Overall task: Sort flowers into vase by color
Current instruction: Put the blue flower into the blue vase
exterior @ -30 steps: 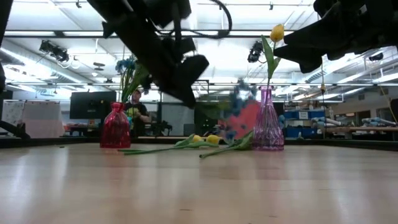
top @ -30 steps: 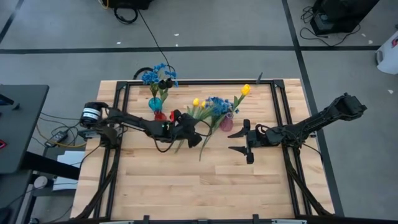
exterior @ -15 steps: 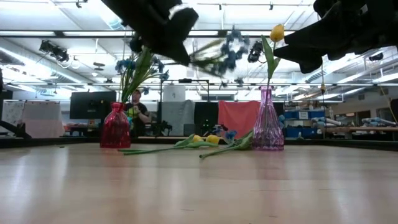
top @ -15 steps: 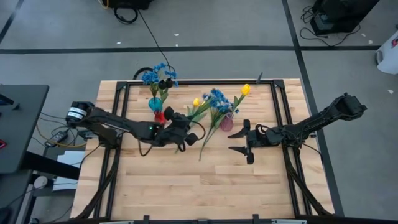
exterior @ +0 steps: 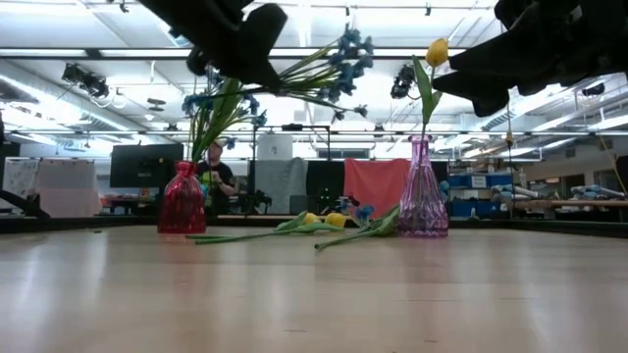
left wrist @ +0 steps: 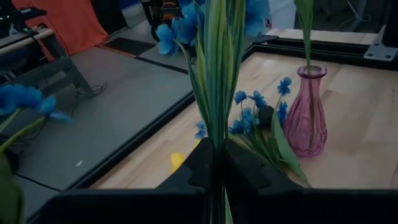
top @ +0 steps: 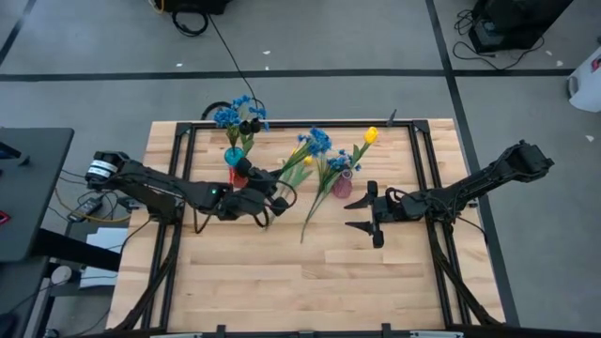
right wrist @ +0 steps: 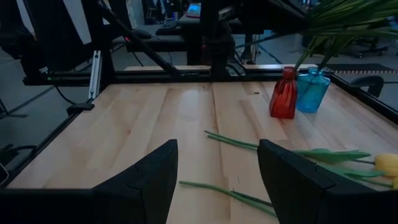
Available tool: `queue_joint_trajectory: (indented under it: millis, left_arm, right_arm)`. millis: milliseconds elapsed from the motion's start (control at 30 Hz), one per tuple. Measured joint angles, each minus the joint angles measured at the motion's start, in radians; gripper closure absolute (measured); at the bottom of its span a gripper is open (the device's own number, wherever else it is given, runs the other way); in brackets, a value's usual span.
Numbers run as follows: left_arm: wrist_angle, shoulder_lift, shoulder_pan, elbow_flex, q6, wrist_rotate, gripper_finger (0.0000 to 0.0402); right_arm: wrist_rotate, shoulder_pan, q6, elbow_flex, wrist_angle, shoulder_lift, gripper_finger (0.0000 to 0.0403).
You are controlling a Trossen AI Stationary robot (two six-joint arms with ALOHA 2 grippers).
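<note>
left gripper (top: 266, 192) pinched on a blue flower stem (top: 293, 167) left of centre, stem slanting to upper right, blue vase (top: 233, 155) just upper left (right gripper (top: 362, 213) spread, idle).

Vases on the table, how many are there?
3. A red vase and a blue vase stand side by side near the far edge; a pink vase stands apart, holding a yellow tulip.
</note>
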Motion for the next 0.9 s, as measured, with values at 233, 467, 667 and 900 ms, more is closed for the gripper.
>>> queue_joint_trajectory:
  millis: [233, 467, 667, 900]
  left_arm:
    - [0.249, -0.068, -0.035, -0.167, 0.042, -0.006, 0.0368]
    - [0.617, -0.062, -0.088, -0.290, 0.243, 0.089, 0.0368]
    - [0.719, -0.060, -0.091, -0.322, 0.256, 0.184, 0.0368]
    - [0.931, 0.033, -0.092, -0.322, 0.258, 0.299, 0.0368]
  right_arm:
    - [0.000, 0.000, 0.027, 0.000, -0.001, 0.000, 0.0172]
    - [0.000, 0.000, 0.016, 0.000, 0.176, 0.104, 0.0148]
    - [0.000, -0.031, -0.002, 0.000, 0.396, 0.245, 0.0108]
    - [-0.020, -0.064, 0.001, 0.004, 0.531, 0.348, 0.0080]
